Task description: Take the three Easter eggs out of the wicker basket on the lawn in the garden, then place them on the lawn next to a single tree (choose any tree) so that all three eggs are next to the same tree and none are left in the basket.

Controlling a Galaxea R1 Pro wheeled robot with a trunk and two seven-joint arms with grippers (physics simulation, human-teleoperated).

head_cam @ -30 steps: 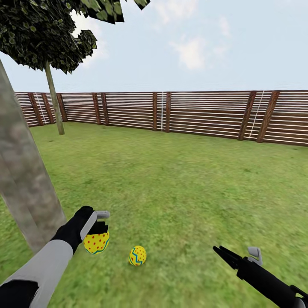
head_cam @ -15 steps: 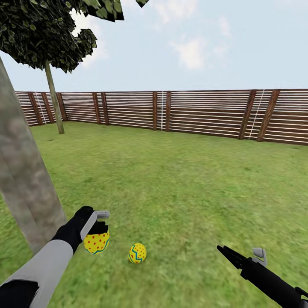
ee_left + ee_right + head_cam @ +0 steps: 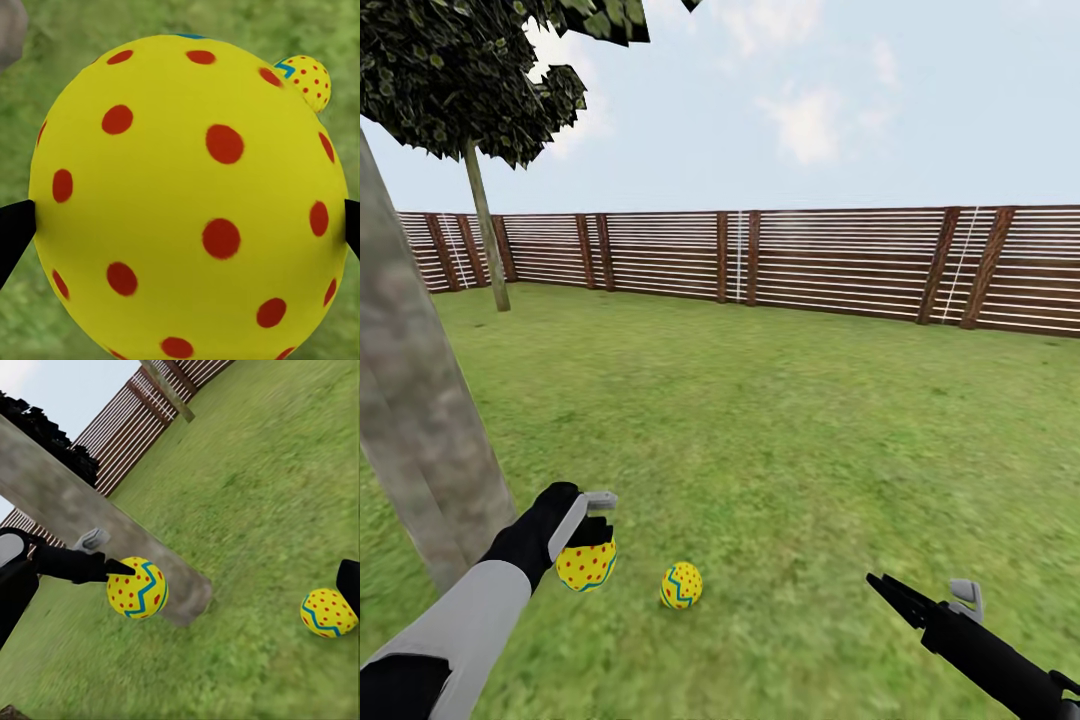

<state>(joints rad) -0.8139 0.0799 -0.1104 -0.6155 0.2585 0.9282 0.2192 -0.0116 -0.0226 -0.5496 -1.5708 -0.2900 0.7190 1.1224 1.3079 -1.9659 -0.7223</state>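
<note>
Yellow dotted egg (image 3: 586,566) clamped in left gripper (image 3: 592,545) above lawn (image 3: 790,440); early release risks rolling from trunk (image 3: 420,420); right gripper (image 3: 880,585) open

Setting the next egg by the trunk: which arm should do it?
Left. Its pincer is shut on the dotted egg, close beside the trunk. The right pincer is open, holds nothing and sits farther away.

Egg (image 3: 187,202) in my left claw (image 3: 592,531): smooth, matt yellow shell, red dots painted flat. Second egg (image 3: 681,585) beside it: same matt finish. Trunk (image 3: 415,420) near eggs: rough mottled bark. Lawn (image 3: 790,440): coarse grass. Fence (image 3: 830,262): brown wood slats.
</note>
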